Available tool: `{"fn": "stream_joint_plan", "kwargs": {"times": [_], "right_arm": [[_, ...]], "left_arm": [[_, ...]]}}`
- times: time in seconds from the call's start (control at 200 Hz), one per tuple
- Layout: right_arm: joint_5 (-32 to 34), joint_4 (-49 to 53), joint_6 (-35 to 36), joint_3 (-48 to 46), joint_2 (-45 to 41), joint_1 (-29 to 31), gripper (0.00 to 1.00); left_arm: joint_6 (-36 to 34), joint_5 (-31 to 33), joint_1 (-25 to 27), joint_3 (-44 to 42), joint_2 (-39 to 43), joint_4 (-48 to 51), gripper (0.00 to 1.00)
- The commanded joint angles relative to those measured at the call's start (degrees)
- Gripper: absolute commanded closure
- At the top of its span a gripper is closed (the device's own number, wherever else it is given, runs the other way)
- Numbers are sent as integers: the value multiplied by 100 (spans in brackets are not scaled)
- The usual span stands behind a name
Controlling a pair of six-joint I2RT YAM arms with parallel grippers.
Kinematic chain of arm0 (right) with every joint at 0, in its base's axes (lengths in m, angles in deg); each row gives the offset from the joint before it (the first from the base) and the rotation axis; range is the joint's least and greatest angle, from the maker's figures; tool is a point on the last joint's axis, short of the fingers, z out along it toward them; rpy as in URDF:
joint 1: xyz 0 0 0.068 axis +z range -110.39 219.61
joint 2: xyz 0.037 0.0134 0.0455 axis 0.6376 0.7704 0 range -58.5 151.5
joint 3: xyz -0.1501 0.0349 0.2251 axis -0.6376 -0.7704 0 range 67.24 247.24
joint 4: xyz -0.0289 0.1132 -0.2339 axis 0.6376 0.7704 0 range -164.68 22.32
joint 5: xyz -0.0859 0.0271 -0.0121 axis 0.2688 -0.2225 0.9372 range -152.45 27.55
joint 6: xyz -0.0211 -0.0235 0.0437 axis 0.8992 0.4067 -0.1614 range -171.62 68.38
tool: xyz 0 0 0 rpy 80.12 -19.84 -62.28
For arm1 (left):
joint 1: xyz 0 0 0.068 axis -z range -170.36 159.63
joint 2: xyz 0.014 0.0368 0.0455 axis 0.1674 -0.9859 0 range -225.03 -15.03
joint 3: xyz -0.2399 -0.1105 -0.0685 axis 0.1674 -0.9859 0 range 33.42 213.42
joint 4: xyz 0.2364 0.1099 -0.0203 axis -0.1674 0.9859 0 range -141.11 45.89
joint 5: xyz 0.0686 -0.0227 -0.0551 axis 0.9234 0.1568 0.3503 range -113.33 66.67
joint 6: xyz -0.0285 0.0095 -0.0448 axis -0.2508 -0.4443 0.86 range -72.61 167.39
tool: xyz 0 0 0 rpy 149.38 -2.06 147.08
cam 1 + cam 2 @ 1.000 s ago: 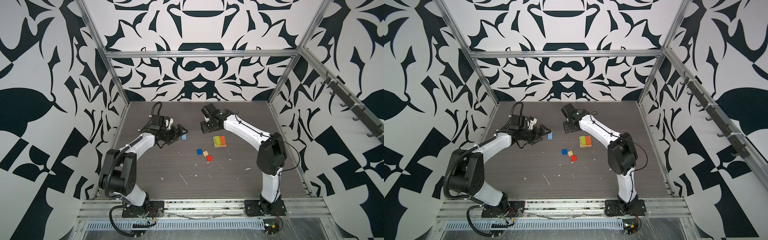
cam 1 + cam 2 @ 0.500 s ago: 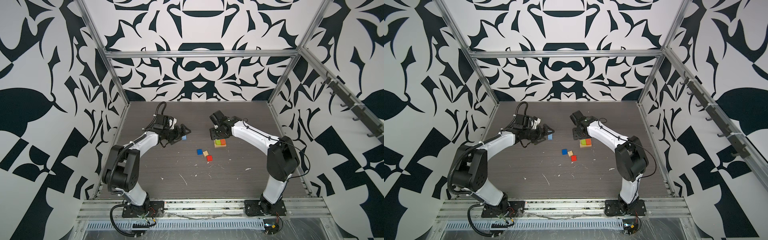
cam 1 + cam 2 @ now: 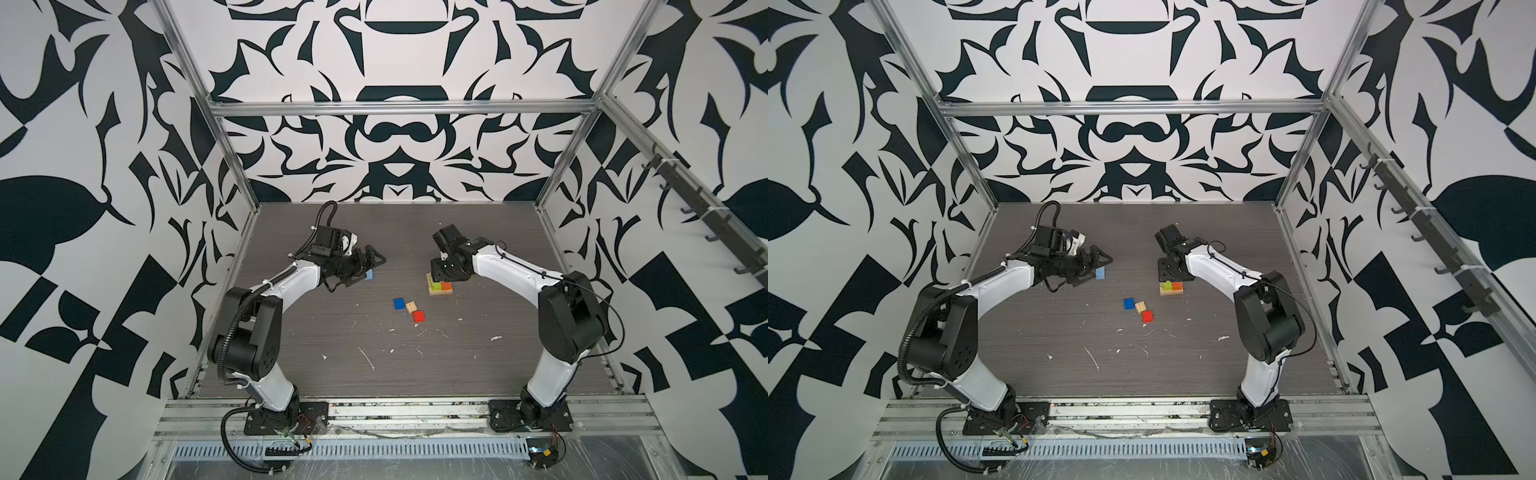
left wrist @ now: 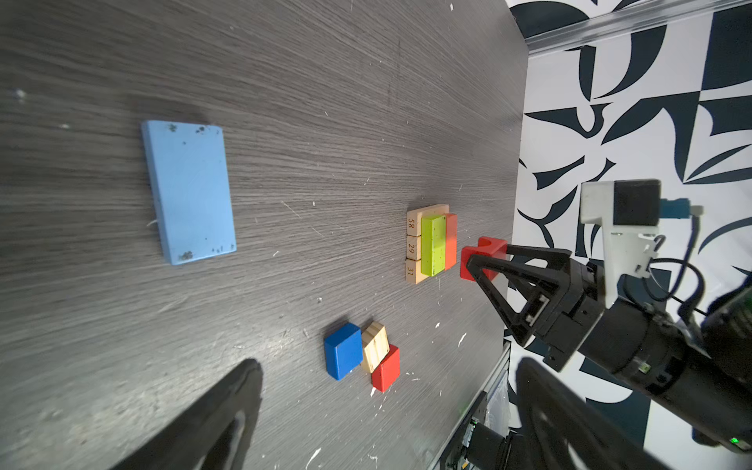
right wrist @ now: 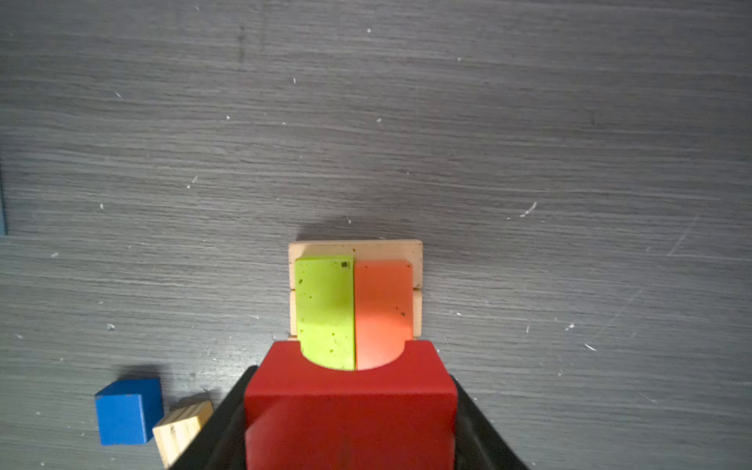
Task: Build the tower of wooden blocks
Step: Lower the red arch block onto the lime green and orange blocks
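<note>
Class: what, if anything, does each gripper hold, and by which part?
The right gripper holds the red arch block by its two flat sides, the notched end sticking out. The left gripper is open and holds nothing.

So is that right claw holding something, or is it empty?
Holding. The right gripper is shut on a red arch block, black fingers pressed to its sides, over the stacked planks.
</note>
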Motion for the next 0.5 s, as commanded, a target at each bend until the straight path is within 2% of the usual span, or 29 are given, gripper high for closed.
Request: {"fn": "stream_joint_plan", "kwargs": {"times": [0.0, 0.495], "right_arm": [[-90, -200, 97, -9, -93, -17, 52], [-55, -148, 197, 107, 205, -40, 53]], "left_arm": [[13, 37, 16, 116, -54, -17, 1], [31, 47, 29, 59, -49, -34, 1]]}}
